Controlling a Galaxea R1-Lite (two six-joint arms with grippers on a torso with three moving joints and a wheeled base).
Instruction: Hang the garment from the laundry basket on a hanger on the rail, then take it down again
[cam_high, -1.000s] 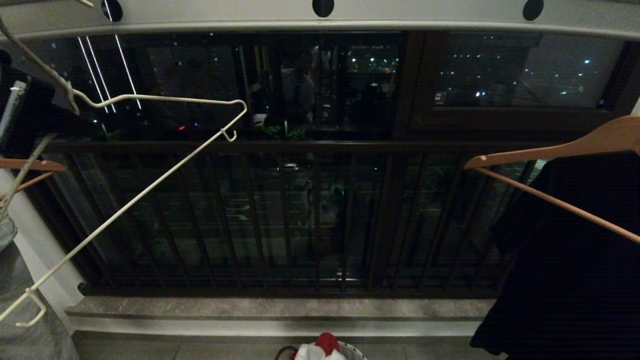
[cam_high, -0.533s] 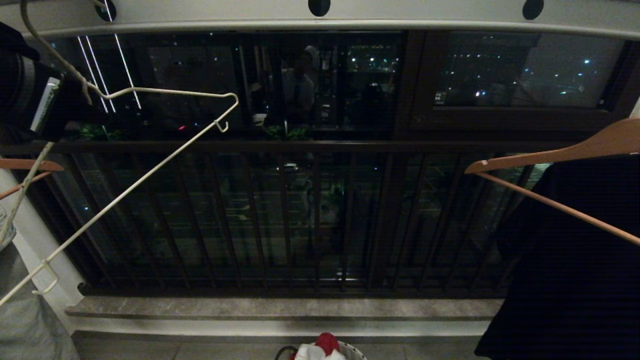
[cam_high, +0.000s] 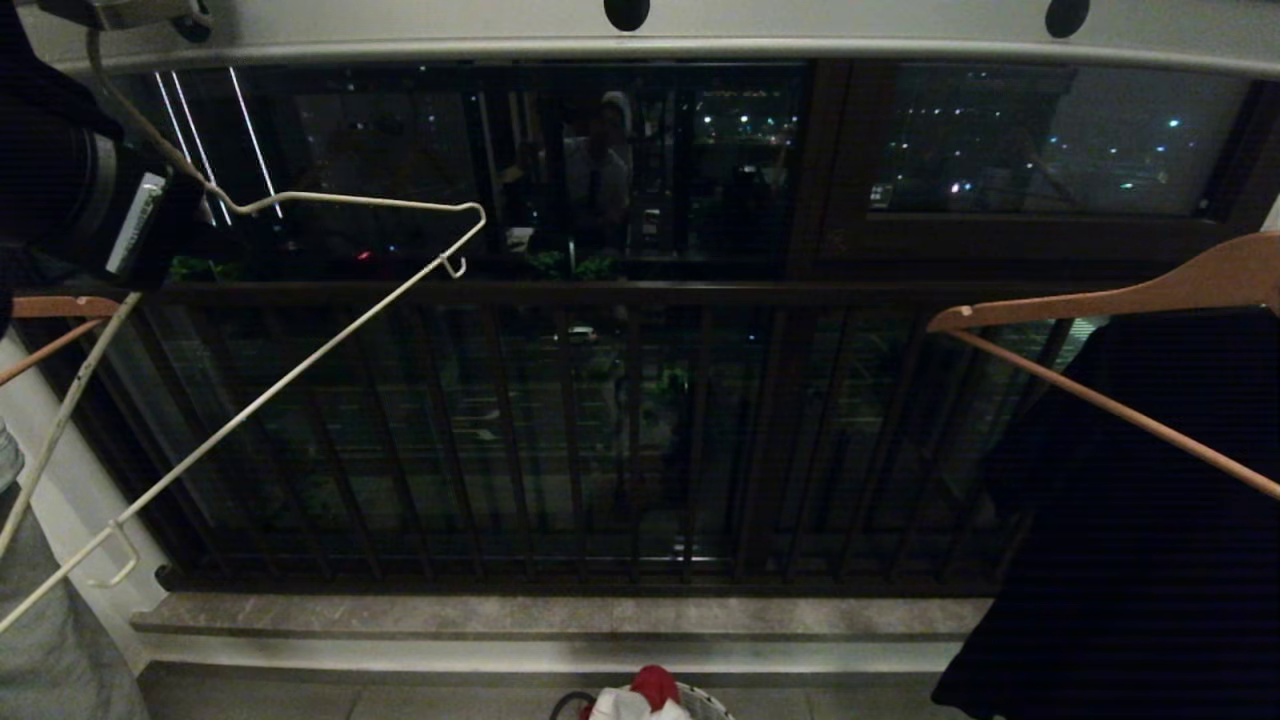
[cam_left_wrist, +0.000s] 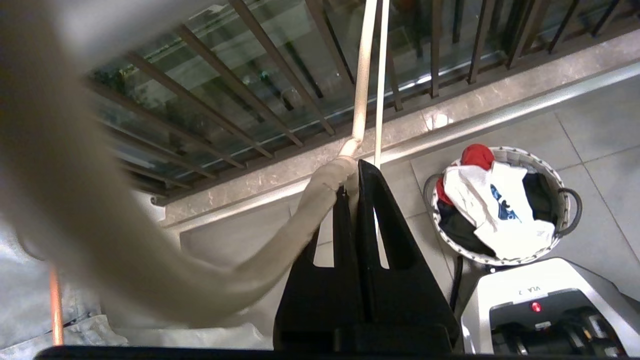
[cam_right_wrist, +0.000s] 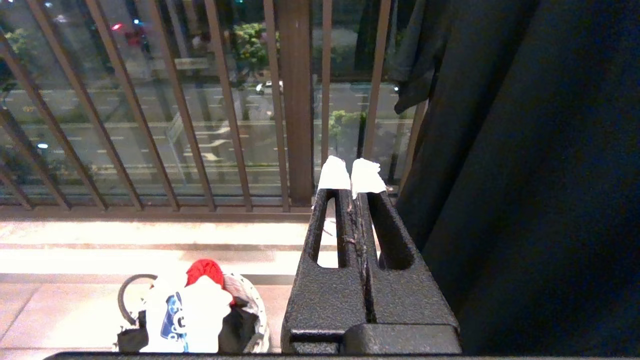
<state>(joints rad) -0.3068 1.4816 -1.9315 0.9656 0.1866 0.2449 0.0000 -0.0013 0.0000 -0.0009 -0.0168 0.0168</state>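
- While the rail (cam_high: 700, 35) spans the top of the head view, pale grey with round black holes, the dark railing (cam_high: 600, 430) fills the space below it
- A black garment (cam_high: 1130, 520) on a brown wooden hanger (cam_high: 1110, 295) hangs at the right
- The laundry basket (cam_left_wrist: 505, 205) sits on the floor tiles far beneath, the garment (cam_left_wrist: 492, 207) lying crumpled on top in it beside a red cloth (cam_left_wrist: 476, 154)
- The hanger (cam_high: 330, 330) tilts steeply, its long bar running from lower left up to the right
- The left gripper (cam_left_wrist: 356, 170), near the rail's left end, is clamped on the hanger's twisted neck
- The right gripper (cam_right_wrist: 349, 177) is pressed closed on nothing, parked beside the black garment
- Judgement: the shirt lies well below the left gripper, so hanger and shirt must be brought together; the free right arm looks nearer the basket
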